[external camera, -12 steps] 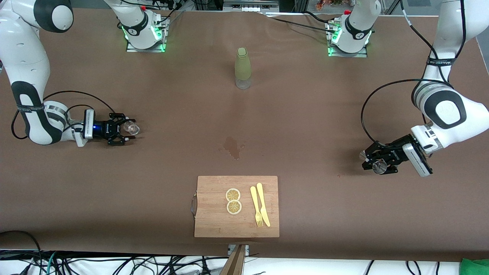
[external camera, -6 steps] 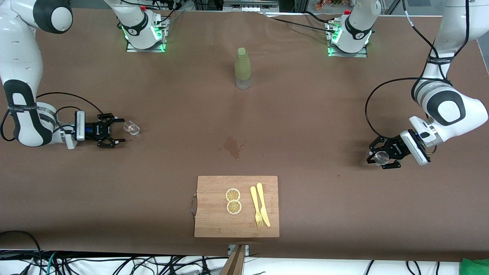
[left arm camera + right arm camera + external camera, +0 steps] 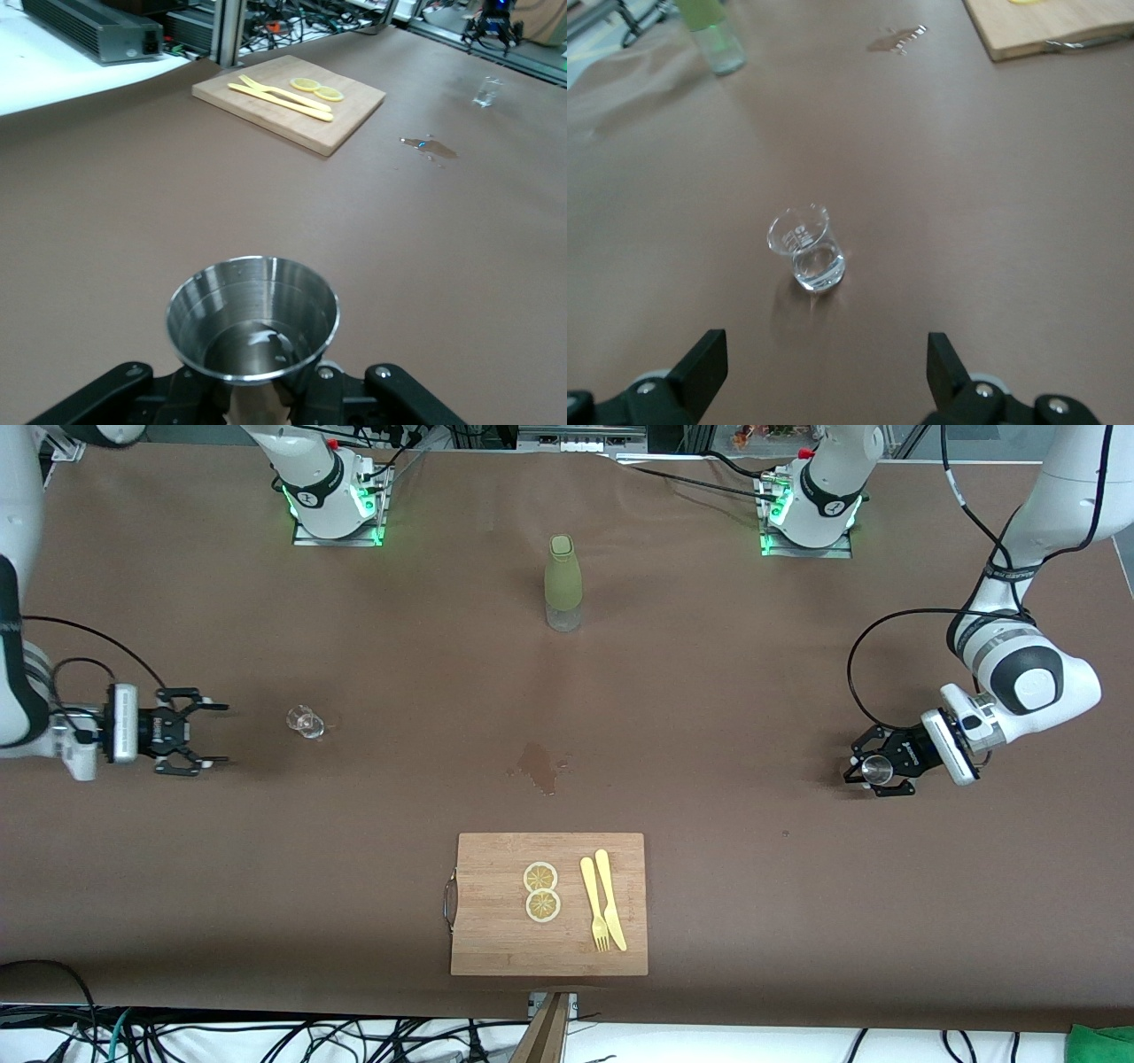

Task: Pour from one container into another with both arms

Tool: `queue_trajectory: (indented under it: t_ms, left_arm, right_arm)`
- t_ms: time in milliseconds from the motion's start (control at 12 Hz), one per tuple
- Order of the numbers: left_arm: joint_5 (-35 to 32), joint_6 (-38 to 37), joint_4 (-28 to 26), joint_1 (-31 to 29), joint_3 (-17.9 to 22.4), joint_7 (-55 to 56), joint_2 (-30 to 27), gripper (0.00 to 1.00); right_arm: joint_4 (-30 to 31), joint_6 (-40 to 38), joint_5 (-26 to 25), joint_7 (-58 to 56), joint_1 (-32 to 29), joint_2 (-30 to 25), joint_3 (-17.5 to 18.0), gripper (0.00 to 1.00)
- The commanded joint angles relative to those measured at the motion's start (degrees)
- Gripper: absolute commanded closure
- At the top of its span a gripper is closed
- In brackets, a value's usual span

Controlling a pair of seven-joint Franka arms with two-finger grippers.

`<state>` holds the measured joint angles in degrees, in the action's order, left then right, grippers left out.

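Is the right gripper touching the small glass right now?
Apart. The front view shows bare table between the open right gripper and the glass; the right wrist view shows the same gap.

Table [image 3: 797, 921] brown. Glass [image 3: 304, 722] clear, colourless. Jigger [image 3: 877, 769] shiny steel. Bottle [image 3: 563, 584] olive-green. Board [image 3: 496, 921] light wood; on board, yellow cutlery [image 3: 604, 902], yellow lemon slices [image 3: 541, 891].
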<state>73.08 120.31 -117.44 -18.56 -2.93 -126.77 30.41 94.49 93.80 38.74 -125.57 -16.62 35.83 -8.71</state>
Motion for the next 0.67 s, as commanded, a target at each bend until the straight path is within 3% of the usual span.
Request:
queue_trajectory:
  t_ms: [0,418,502,585]
  left_arm:
    - [1.8,-2.3,-1.5,-1.7,-0.4,-5.5,0.2,1.00]
    - [2.7,-2.6,-1.9,-3.1,-0.4,-10.3,2.5,1.00]
    - [2.7,-2.6,-2.0,-3.1,-0.4,-10.3,2.6,0.83]
    - [2.8,-2.6,-2.0,-3.1,-0.4,-10.2,2.7,0.43]
  right_arm:
    - [3.6,4.2,-6.2,13.1,3.2,-7.3,0.5,0.00]
    - [6.4,9.6,-19.6,40.9,8.8,-17.1,4.2,0.00]
    - [6.4,9.8,-22.6,47.0,9.0,-18.8,5.5,0.00]
    - [6.4,10.4,-26.3,53.9,9.6,-20.2,7.3,0.00]
